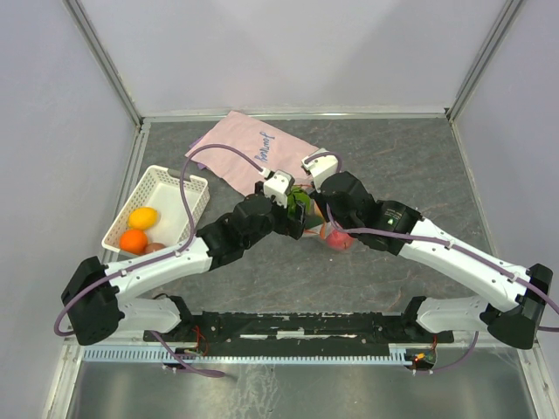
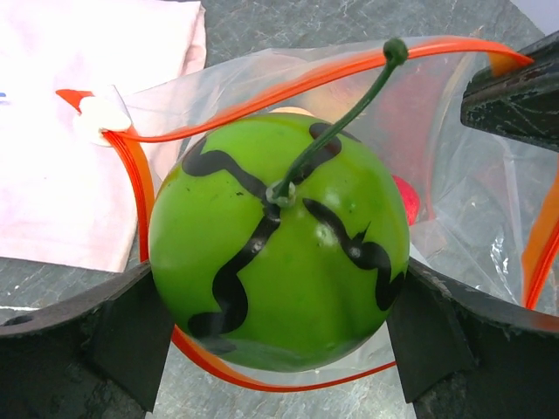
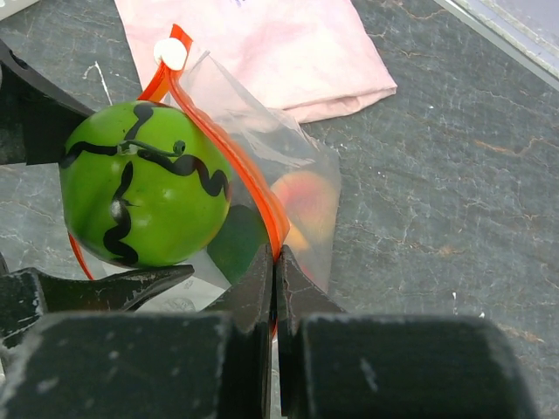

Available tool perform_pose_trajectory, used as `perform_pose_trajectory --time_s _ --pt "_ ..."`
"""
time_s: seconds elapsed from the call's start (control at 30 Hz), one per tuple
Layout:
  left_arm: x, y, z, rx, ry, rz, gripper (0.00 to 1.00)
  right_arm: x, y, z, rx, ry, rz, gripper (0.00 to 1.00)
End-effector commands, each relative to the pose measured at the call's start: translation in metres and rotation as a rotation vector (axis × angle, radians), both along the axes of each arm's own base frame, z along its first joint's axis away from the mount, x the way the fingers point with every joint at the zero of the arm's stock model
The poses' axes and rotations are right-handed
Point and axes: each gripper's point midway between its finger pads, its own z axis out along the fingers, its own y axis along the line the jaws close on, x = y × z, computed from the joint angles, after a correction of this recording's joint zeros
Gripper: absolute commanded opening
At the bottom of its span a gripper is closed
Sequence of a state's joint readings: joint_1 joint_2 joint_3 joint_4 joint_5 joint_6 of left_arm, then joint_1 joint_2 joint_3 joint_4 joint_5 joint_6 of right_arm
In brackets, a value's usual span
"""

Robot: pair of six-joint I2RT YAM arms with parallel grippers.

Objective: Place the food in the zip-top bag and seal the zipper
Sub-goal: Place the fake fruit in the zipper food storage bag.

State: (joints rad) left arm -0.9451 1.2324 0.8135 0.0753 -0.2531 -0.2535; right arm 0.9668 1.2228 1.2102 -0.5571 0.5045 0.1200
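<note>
The left gripper [image 2: 278,336] is opening around the green striped fruit [image 2: 279,253], right at the open mouth of the clear bag [image 3: 262,131] in the middle of the tabletop [image 1: 419,166]. The right gripper [image 3: 274,279] has its fingers pressed together on the bag's red-orange zipper strip [image 3: 227,159]. A peach fruit [image 3: 306,201] is already inside, and a pink cloth [image 1: 253,153] lies just behind.

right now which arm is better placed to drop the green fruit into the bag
Left. The left fingers are opening around the green fruit at the open bag mouth; the right fingers are shut on the zipper, holding it open.
</note>
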Motion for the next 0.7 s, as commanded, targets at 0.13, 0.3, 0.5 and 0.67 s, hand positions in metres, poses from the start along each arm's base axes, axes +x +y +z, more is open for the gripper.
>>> perform_pose_trajectory --time_s 0.13,0.3,0.5,0.67 --pt "-0.003 -0.007 0.031 -0.107 0.017 0.013 1.00 0.002 0.007 0.024 0.094 -0.038 0.003 0.02" --pt "-0.007 -0.003 0.038 -0.131 0.038 0.026 0.99 0.001 0.009 0.024 0.100 -0.034 0.006 0.02" --pt "-0.021 0.008 0.054 -0.191 0.112 0.054 0.99 0.000 0.009 0.023 0.102 -0.031 0.007 0.02" --pt "-0.039 0.034 0.045 -0.223 0.222 0.130 0.99 0.001 0.009 0.021 0.098 -0.028 0.008 0.02"
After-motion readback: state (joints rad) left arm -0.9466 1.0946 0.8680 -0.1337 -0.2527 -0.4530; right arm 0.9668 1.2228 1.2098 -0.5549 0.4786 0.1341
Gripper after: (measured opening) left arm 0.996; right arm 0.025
